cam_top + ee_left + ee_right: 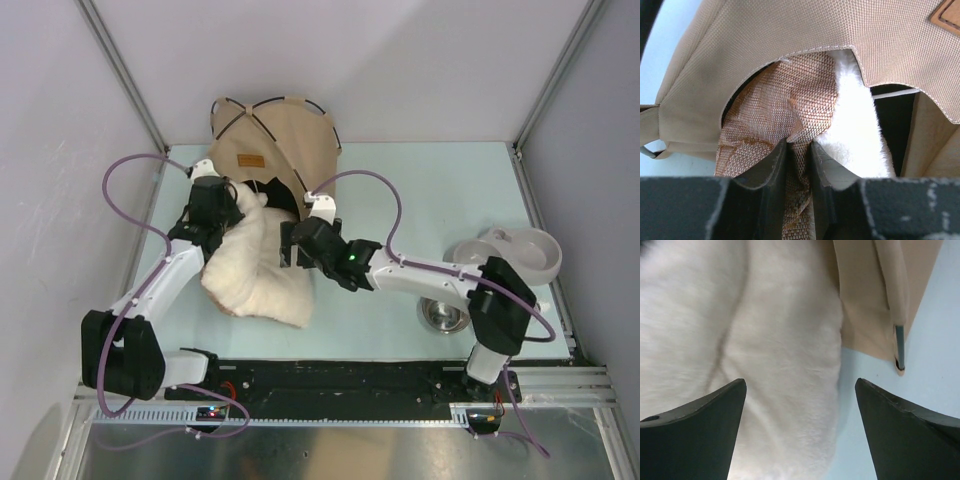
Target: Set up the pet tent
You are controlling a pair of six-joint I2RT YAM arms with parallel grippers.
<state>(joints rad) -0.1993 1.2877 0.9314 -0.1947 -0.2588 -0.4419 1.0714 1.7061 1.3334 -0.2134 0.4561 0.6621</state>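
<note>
The pillow (pixel 260 285), pinched by its edge in the left gripper (pixel 799 146) while the right gripper (pixel 800 385) gapes empty, should be fed squarely into the pet tent (pixel 272 130).

The tent (pixel 275 135) is tan with thin black poles (pixel 268 138) and a brown label (pixel 250 161). The pillow (pixel 262 270) is cream, its underside (pixel 790 105) a brown weave. The table (pixel 400 180) is pale green.

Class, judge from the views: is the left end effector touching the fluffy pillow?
Touching. The left wrist view shows the left end effector pinching the brown woven backing of the pillow between both fingers.
</note>
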